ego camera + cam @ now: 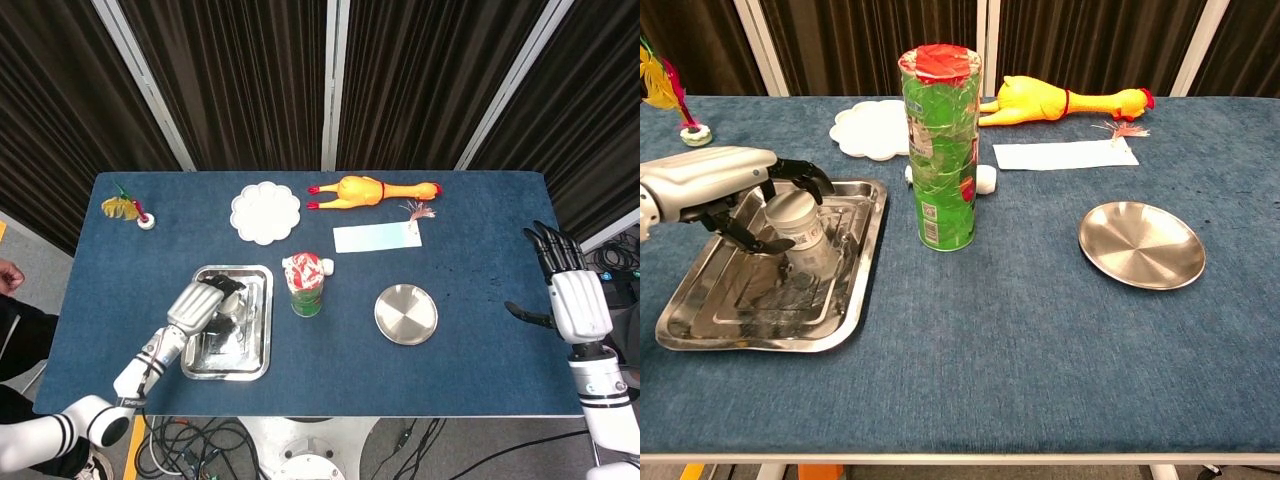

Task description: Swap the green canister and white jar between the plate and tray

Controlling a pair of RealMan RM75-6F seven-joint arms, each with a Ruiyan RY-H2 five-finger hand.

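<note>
A rectangular table covered in blue cloth (480,220) stands before dark pleated curtains (240,70) crossed by slanting white metal bars (145,75), grey floor (35,270) alongside.

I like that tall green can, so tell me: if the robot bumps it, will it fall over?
Probably yes. The green canister is tall and narrow and stands upright on the cloth, so a push near its red lid would likely tip it. Its round sides mean it might then roll. The plastic wrap looks shiny, so the fingers could slip a little when holding it.

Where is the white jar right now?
The white jar stands in the tray at table left, with the left hand around it.
</note>
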